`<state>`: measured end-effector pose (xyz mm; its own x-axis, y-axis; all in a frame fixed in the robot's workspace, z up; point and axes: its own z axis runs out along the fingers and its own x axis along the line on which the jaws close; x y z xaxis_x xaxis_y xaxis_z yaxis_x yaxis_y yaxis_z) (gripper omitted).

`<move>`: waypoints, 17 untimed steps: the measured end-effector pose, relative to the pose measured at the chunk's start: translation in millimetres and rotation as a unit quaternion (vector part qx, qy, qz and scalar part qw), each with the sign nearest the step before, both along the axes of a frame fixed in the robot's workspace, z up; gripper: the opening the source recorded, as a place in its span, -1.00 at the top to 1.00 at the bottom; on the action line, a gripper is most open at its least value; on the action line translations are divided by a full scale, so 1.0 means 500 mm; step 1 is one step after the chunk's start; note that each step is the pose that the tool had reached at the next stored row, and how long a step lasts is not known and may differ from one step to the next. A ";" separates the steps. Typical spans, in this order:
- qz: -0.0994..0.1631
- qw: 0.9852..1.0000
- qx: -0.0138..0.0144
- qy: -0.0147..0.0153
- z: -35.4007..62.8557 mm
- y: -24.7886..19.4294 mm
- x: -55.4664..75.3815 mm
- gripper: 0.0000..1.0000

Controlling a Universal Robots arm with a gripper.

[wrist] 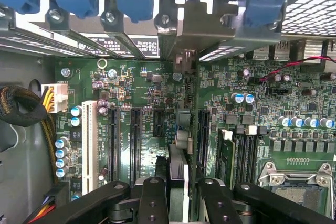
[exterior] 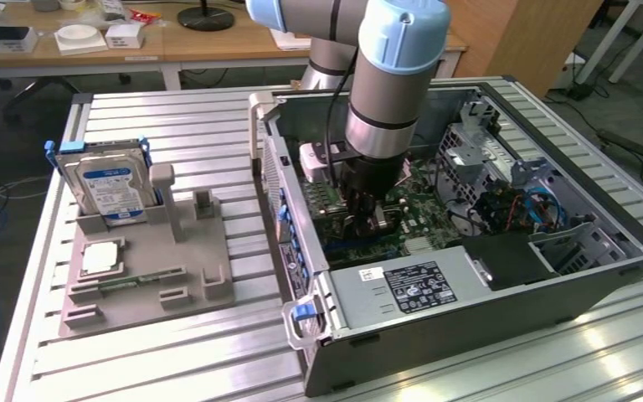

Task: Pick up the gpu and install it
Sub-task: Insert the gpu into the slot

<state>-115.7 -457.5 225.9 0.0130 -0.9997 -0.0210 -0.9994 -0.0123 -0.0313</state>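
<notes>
- Behind the work, in the exterior view, stands a wooden desk [exterior: 187, 46] with small boxes; nearer lies the ribbed metal surface [exterior: 165, 126] carrying a grey parts holder [exterior: 148, 268] with a hard drive [exterior: 107, 186] upright in it, and the open computer case [exterior: 589, 276] on the exterior view's right.
- Same view: the arm [exterior: 394, 84] reaches straight down into the case, and the hand [exterior: 363, 219] is low over the motherboard [exterior: 428, 226]. What is between its fingers is hard to make out from here.
- On the wrist view, the hand [wrist: 178, 195] has the gpu [wrist: 177, 150] edge-on between its fingers [wrist: 152, 198], which are opening. The card runs toward the rear bracket opening [wrist: 186, 59], over the board between the black expansion slots [wrist: 135, 140].
- Judgement: the card looks at or just above its slot; whether it is seated I cannot tell. Doing this well means keeping the card upright and parallel to the slot, the bracket end lined with the rear opening, and pressing evenly so neither end tips.
</notes>
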 end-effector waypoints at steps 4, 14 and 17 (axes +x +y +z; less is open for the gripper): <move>0.000 1.000 0.000 0.000 0.000 0.0000 0.000 0.45; 0.000 1.000 0.000 0.000 0.000 0.0000 0.000 0.45; 0.000 1.000 0.000 0.000 0.000 0.0000 0.000 0.45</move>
